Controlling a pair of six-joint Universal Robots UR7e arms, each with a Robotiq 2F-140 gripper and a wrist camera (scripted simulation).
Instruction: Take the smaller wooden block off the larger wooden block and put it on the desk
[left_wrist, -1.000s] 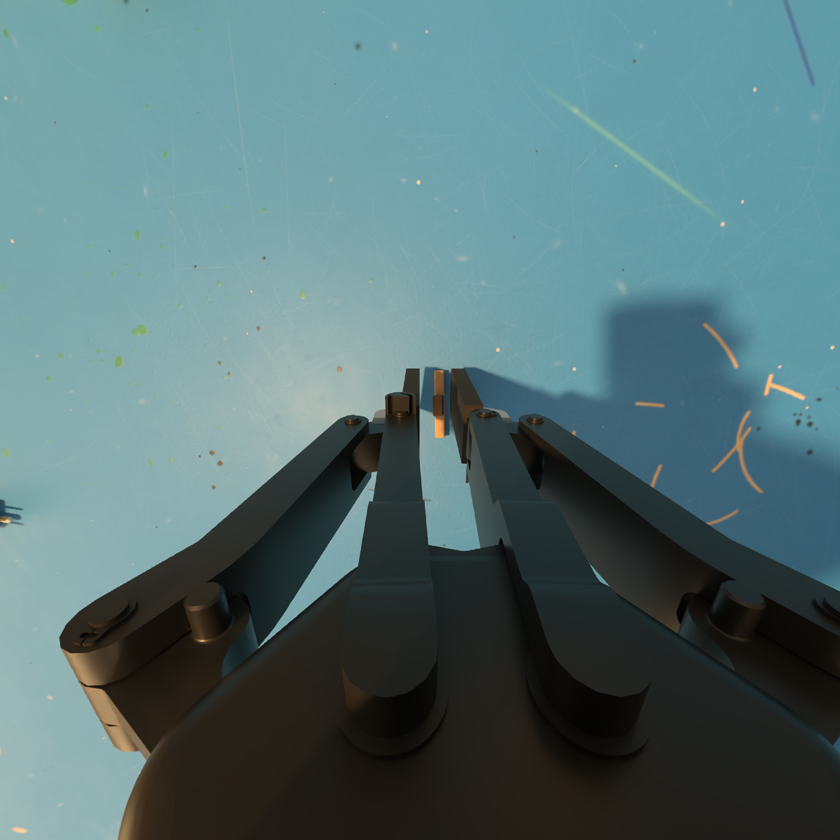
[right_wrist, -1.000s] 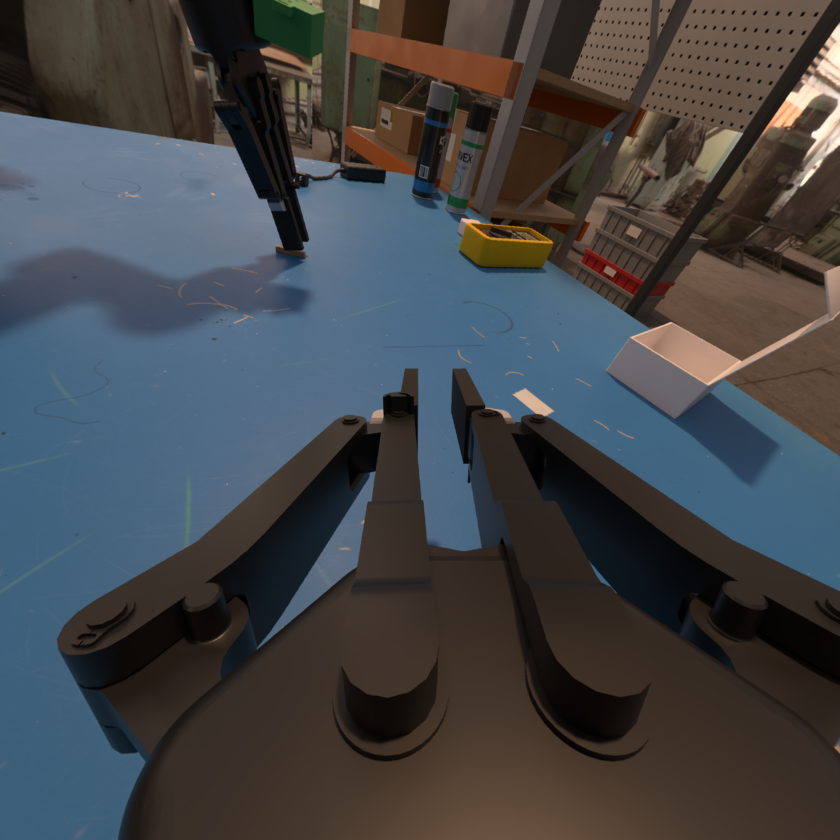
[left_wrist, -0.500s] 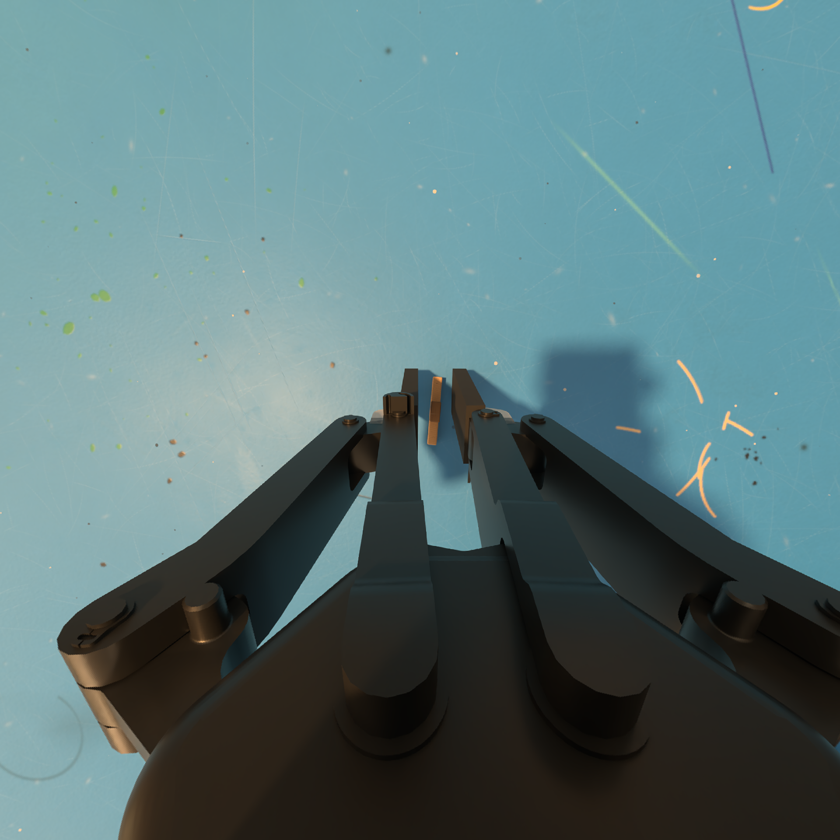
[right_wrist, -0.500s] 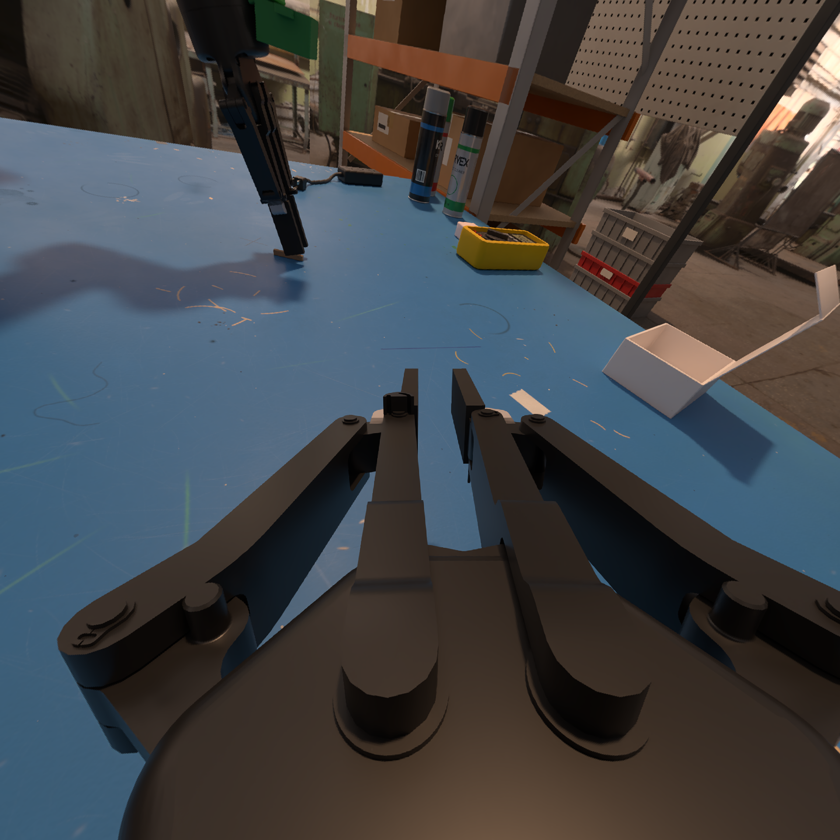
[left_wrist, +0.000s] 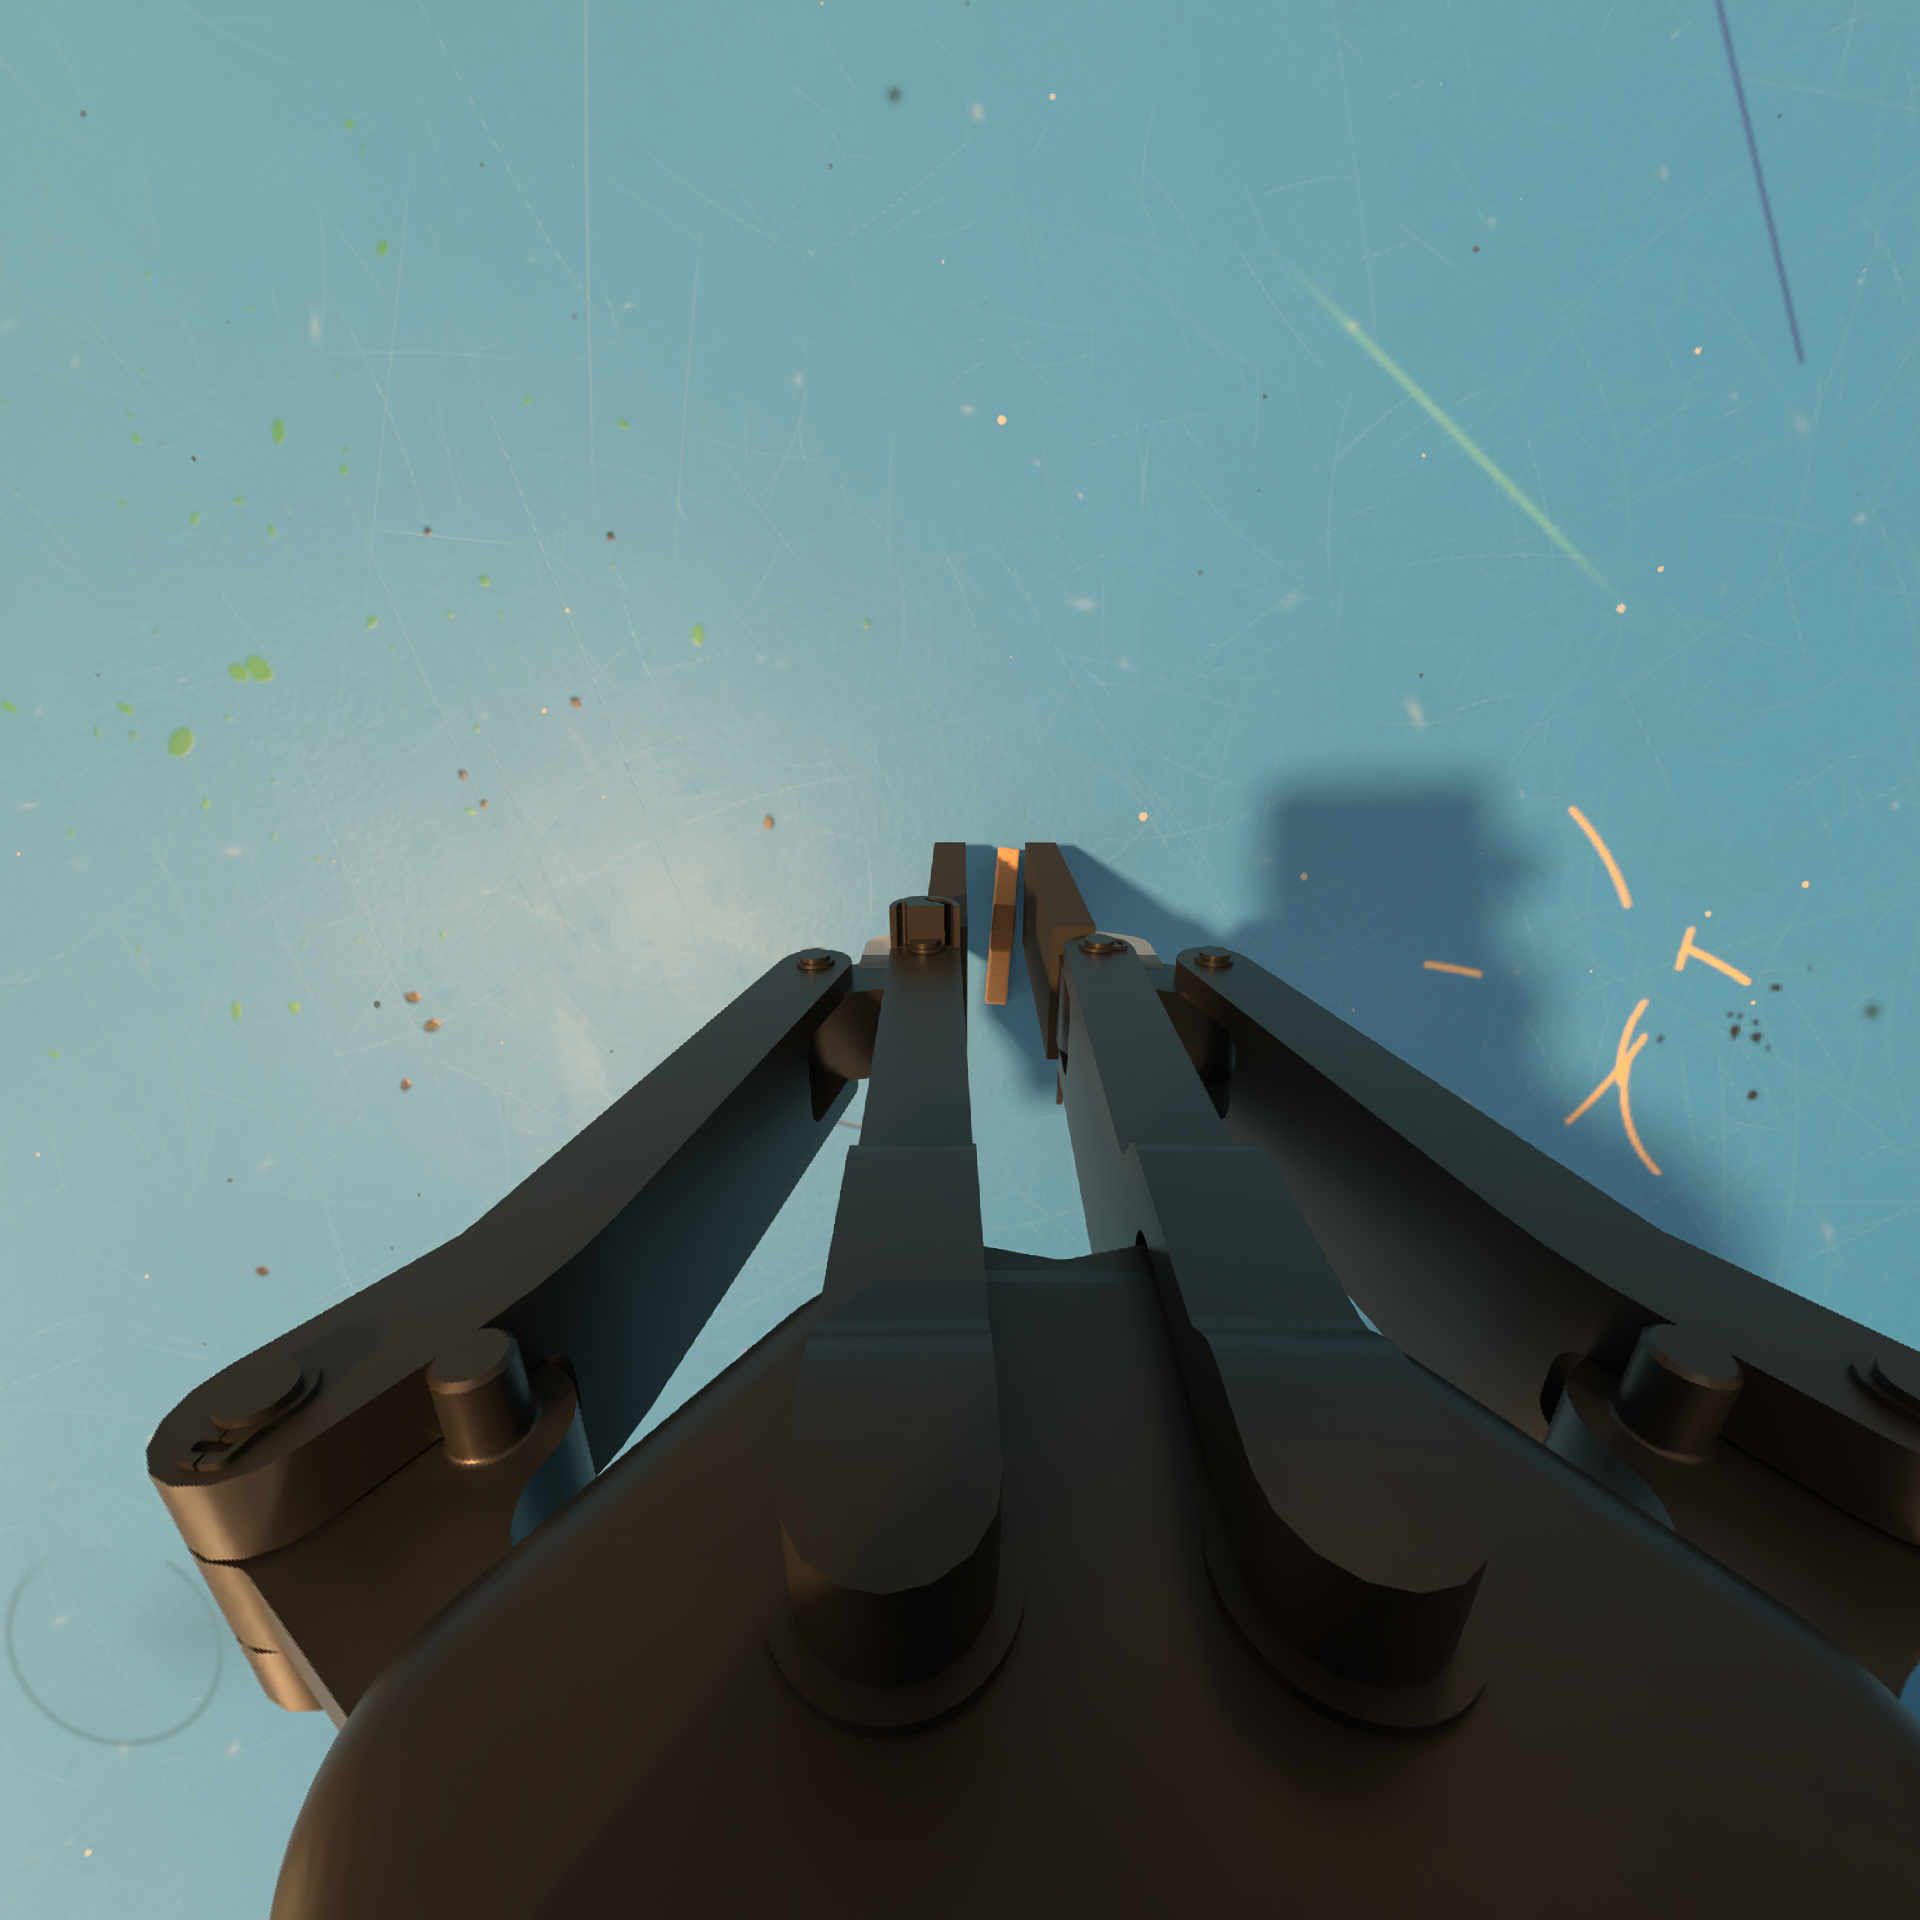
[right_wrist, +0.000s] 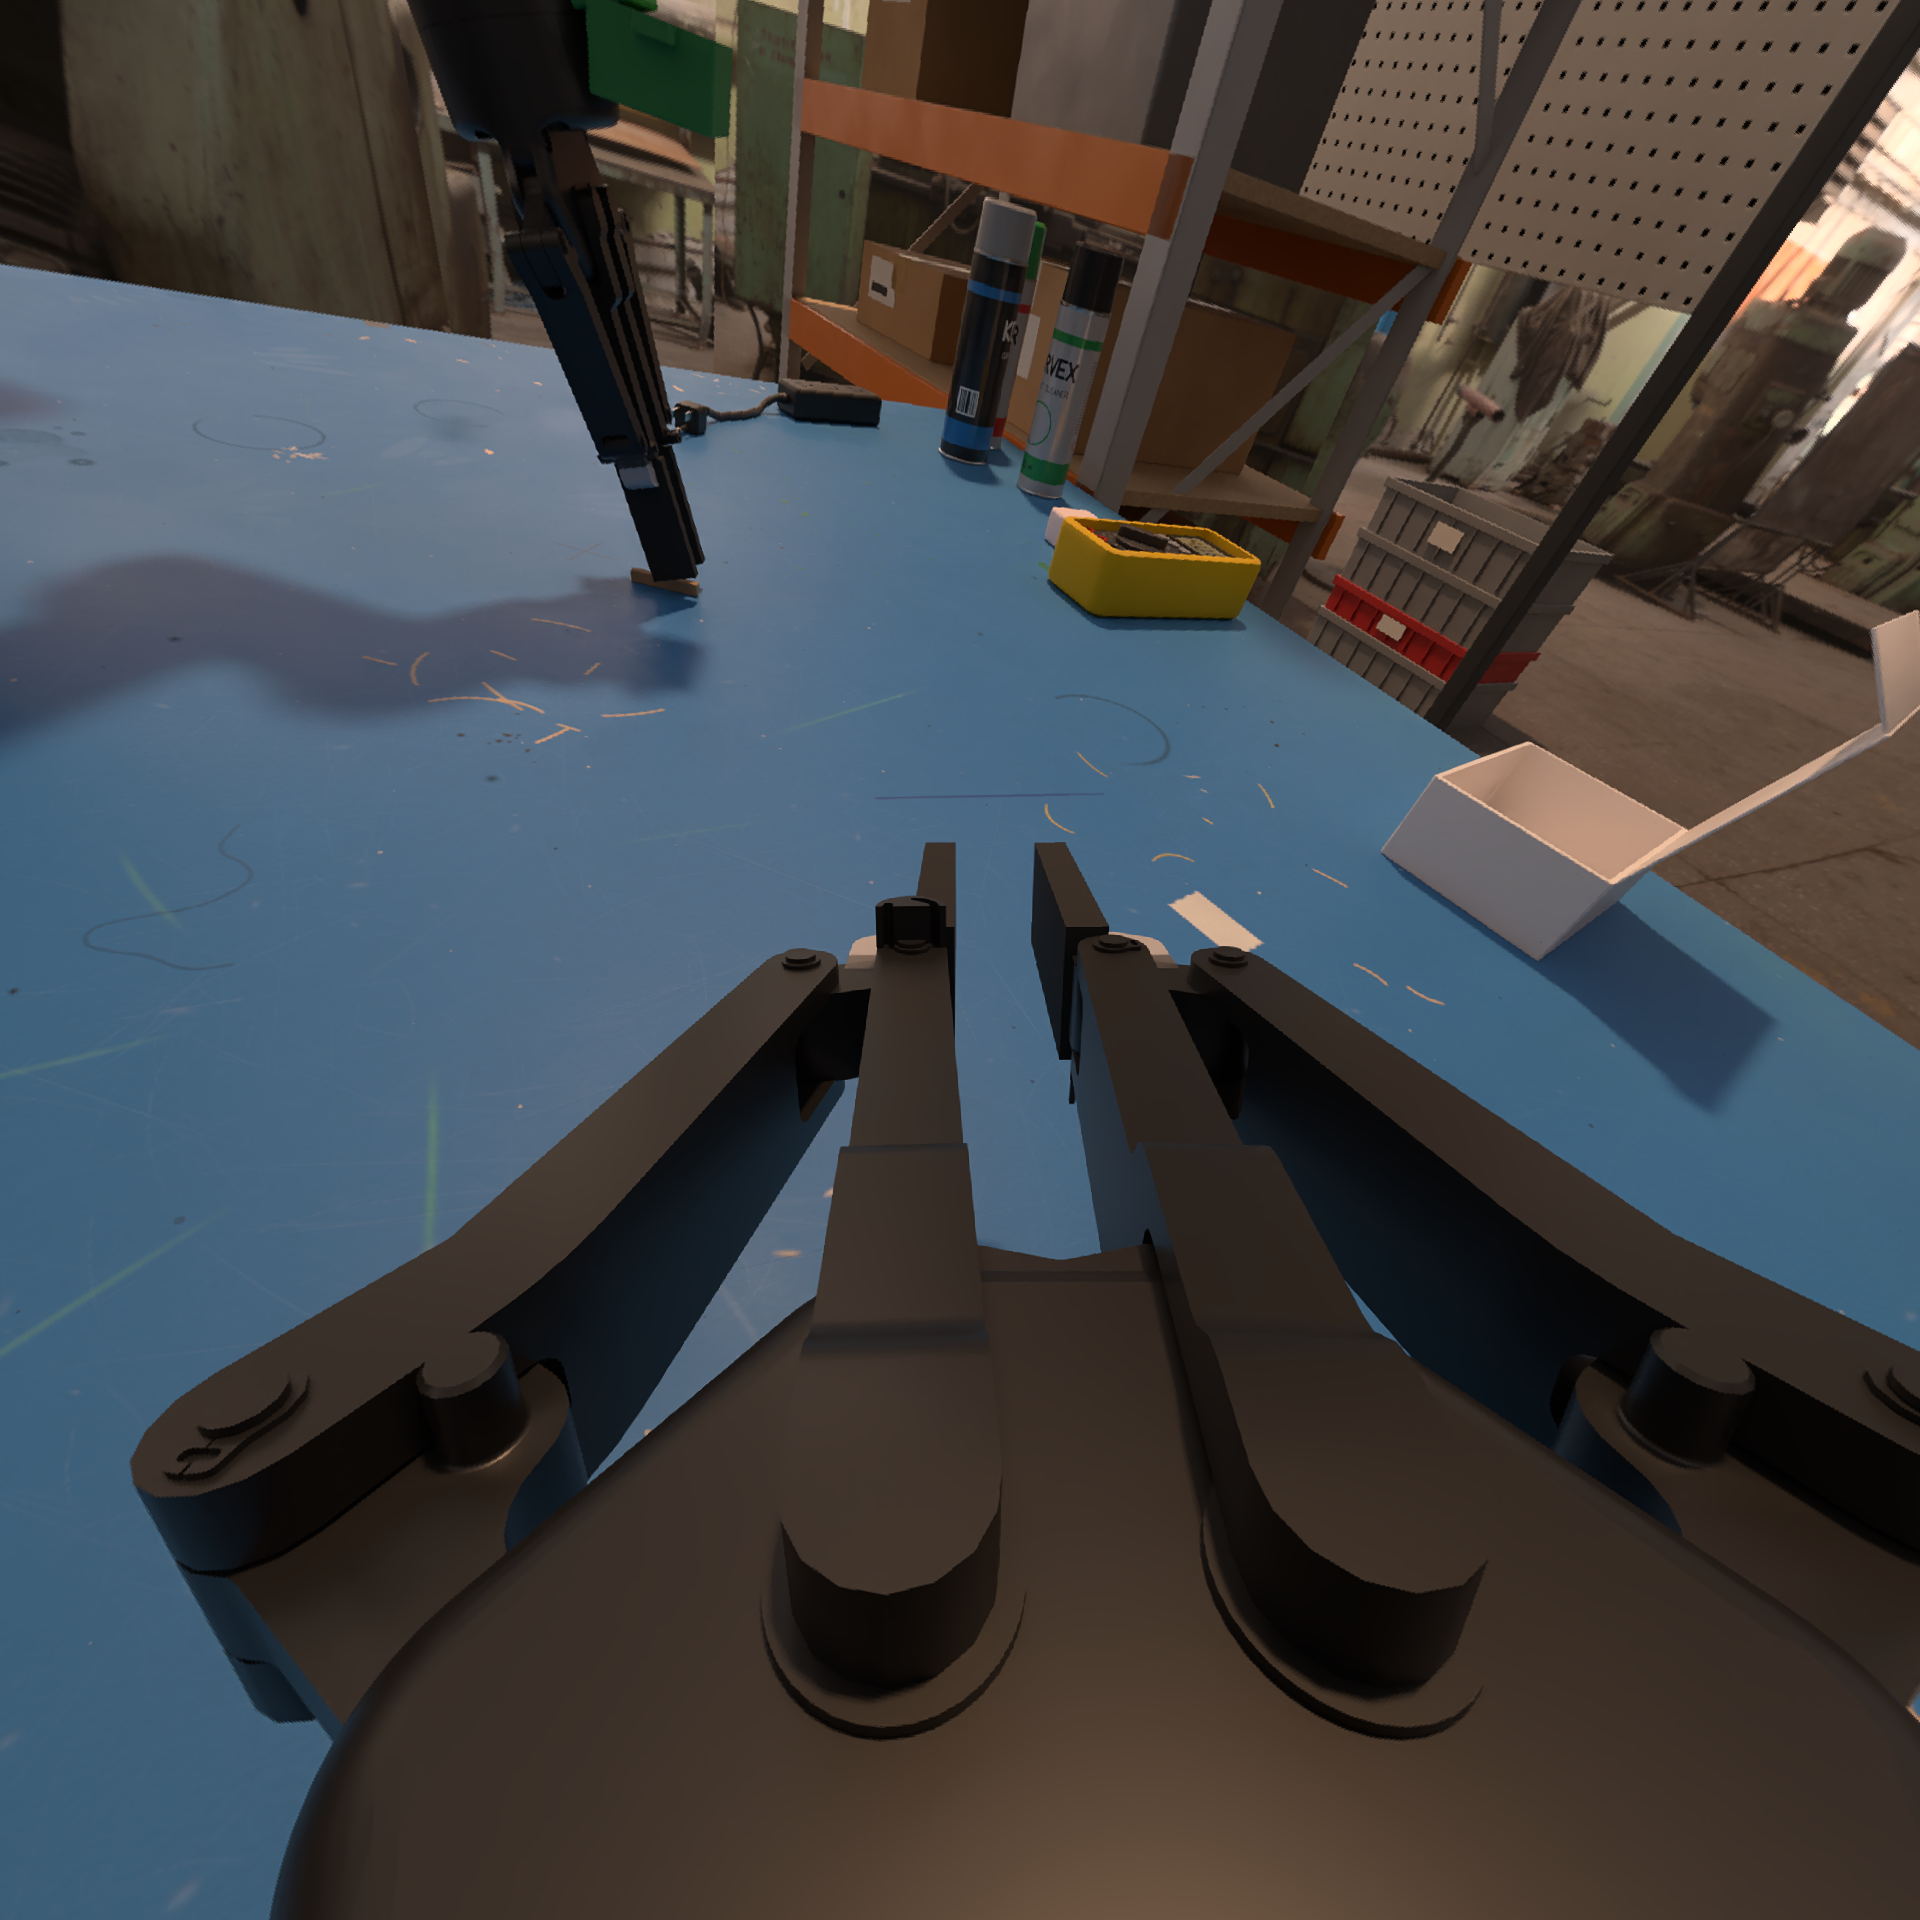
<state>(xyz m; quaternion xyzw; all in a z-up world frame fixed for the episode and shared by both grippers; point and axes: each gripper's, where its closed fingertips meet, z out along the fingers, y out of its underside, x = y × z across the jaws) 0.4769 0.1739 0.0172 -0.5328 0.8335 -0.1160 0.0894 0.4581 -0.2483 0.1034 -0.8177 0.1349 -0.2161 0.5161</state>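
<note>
My left gripper (left_wrist: 994, 857) points down at the blue desk (left_wrist: 935, 416). It is closing around the smaller wooden block (left_wrist: 1001, 935), a thin orange-brown strip that leans slightly toward the right finger. In the right wrist view the left gripper (right_wrist: 670, 566) stands far off at the left, and the block (right_wrist: 665, 584) at its tips is down at the desk surface (right_wrist: 520, 935). My right gripper (right_wrist: 992, 862) hovers low over the desk with its fingers nearly together and nothing between them. The larger wooden block is not in view.
A yellow tray (right_wrist: 1148, 587), two spray cans (right_wrist: 982, 332) (right_wrist: 1065, 384) and a black adapter with a cable (right_wrist: 831, 400) stand by the far edge. A white open box (right_wrist: 1507, 862) sits at the right edge. A white scrap (right_wrist: 1214, 920) lies by my right fingers.
My left gripper has tilted and shifted slightly at the desk, and its shadow has drawn in toward the fingers. The block has tilted slightly between the fingers. The right arm has barely moved.
</note>
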